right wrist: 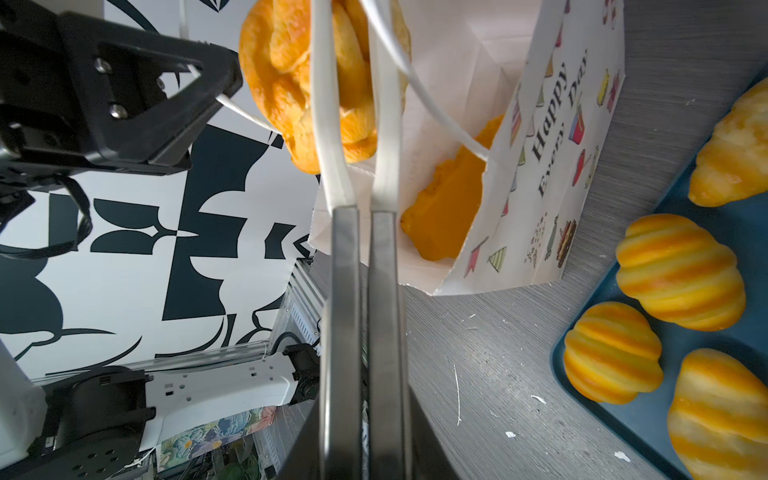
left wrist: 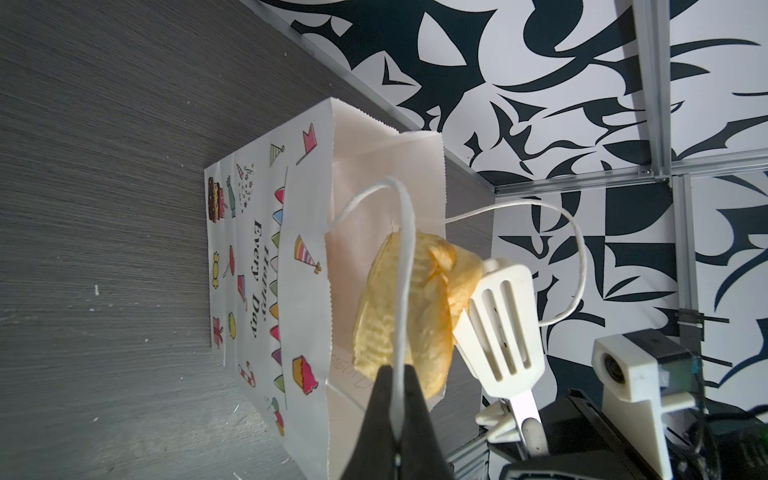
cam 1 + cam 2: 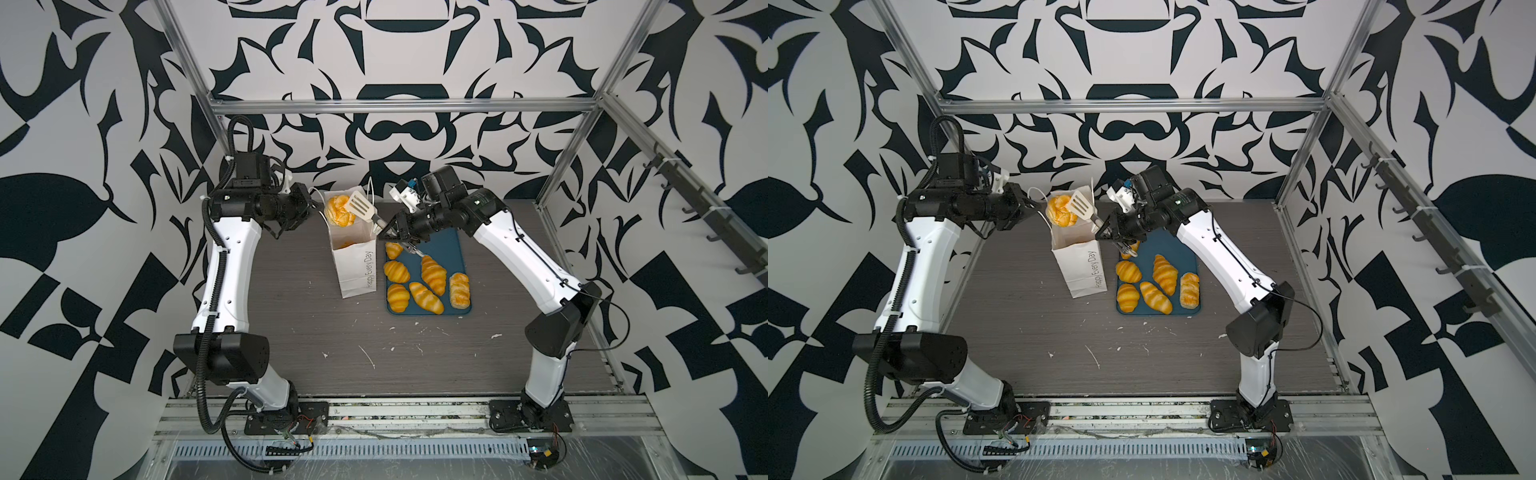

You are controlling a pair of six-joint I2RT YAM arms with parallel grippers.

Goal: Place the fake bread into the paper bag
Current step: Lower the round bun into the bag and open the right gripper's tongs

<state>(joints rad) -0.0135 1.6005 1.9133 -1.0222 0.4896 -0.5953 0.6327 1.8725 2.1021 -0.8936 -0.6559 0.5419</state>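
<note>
Bagging the bun (image 3: 340, 211) at the tabletop's (image 3: 291, 332) far edge: my right gripper (image 3: 384, 233) clamps tongs (image 3: 358, 204) holding it over the bag (image 3: 353, 266), left gripper (image 2: 395, 376) pinches the cord (image 2: 405, 249); next, I'd loosen the tongs.

Grey table (image 3: 291, 332) bears paper bag (image 3: 355, 270) and blue tray (image 3: 449, 253).

a flat blue tray (image 3: 451, 259) lies on the grey wood table (image 3: 307, 332), a bit right of the middle. white tongs with slots (image 3: 358, 205) are up in the air at the far side, left of the tray. small white marks (image 3: 368, 357) dot the near part of the table, and the walls (image 3: 395, 62) are white with big black shapes.
</note>
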